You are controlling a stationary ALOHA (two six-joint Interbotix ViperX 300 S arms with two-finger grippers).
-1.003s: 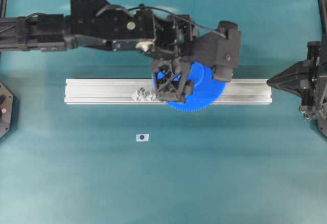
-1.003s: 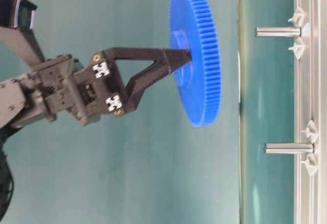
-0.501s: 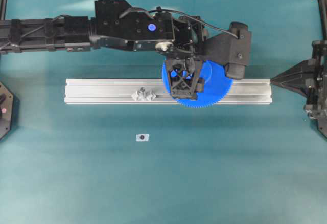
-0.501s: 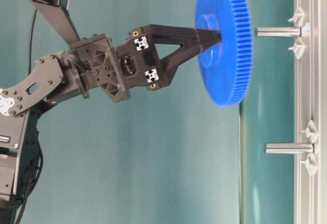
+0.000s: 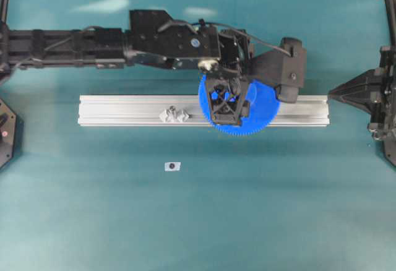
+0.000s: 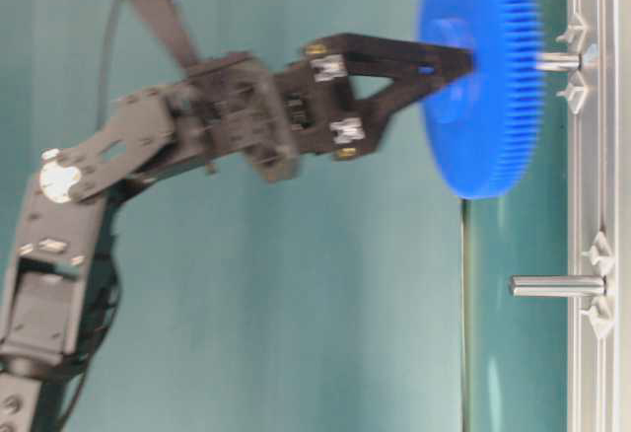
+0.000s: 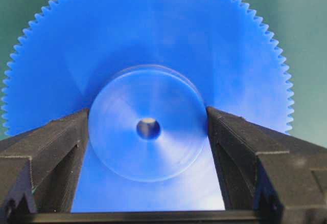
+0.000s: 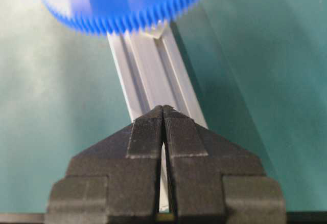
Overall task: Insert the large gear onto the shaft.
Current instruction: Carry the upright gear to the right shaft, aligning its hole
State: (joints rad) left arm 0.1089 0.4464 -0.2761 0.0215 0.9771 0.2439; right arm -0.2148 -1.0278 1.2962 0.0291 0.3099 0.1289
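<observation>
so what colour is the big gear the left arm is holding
Bright blue, clearest in the left wrist view: large gear.

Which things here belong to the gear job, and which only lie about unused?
For the job:
- large gear, gripped at its hub
- left gripper holding it
- shaft, tip showing through the gear's hole
- aluminium rail carrying the shaft

Lying about:
- second peg on the rail
- small mount on the mat
- right gripper, shut
</observation>
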